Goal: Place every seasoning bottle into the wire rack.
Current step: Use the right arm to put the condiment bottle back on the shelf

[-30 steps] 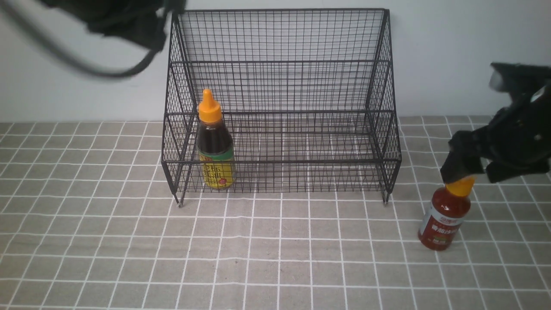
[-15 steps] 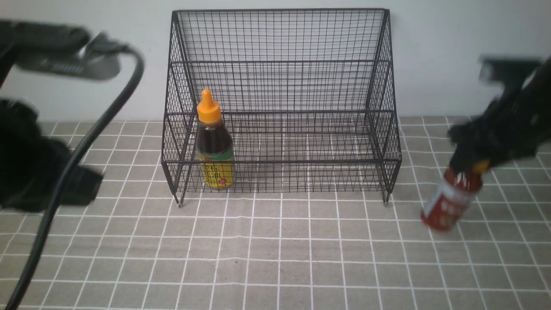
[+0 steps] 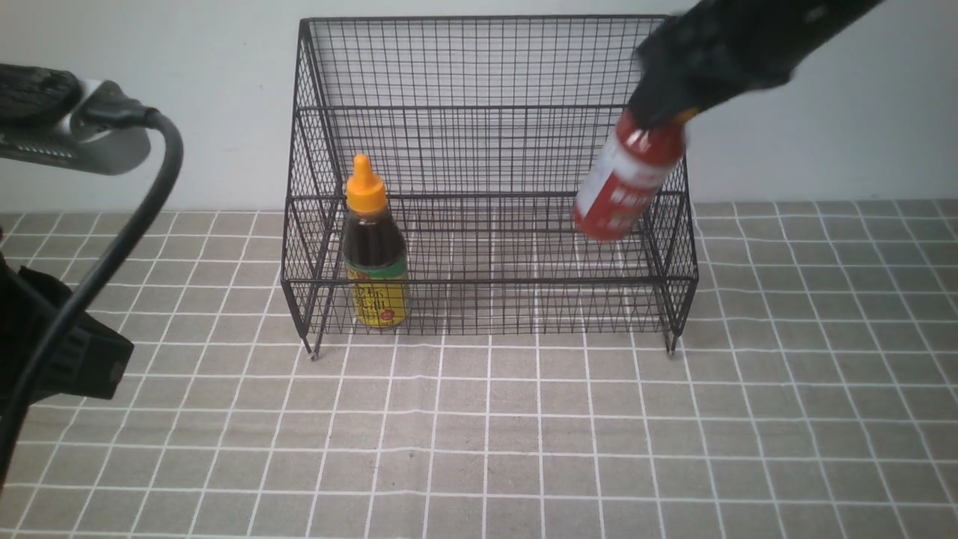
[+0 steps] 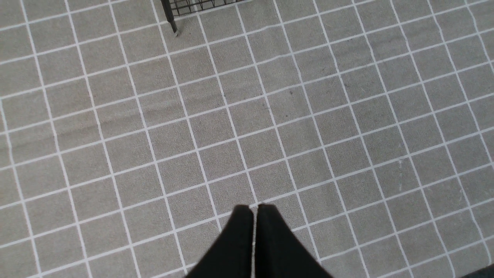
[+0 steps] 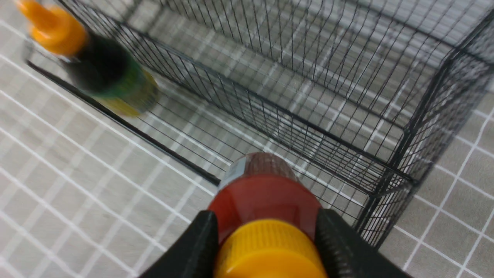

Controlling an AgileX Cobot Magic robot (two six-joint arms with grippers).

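One red orange-capped squeeze bottle (image 3: pixel 627 183), just lifted off the bench (image 3: pixel 479 419), is hanging tilted, the right claw (image 3: pixel 660 114) clamping its neck, above the black wire-mesh rack (image 3: pixel 486 150)'s right front; only lowering it in is remaining. The left claw (image 4: pixel 254 216) is resting pressed together.

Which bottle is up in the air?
The red bottle, tilted and held by the right gripper; the dark brown bottle stands upright in the wire rack.

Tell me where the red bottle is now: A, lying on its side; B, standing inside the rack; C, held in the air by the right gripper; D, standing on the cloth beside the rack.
C: the right gripper clamps the red bottle at its neck, tilted, clear of the cloth.
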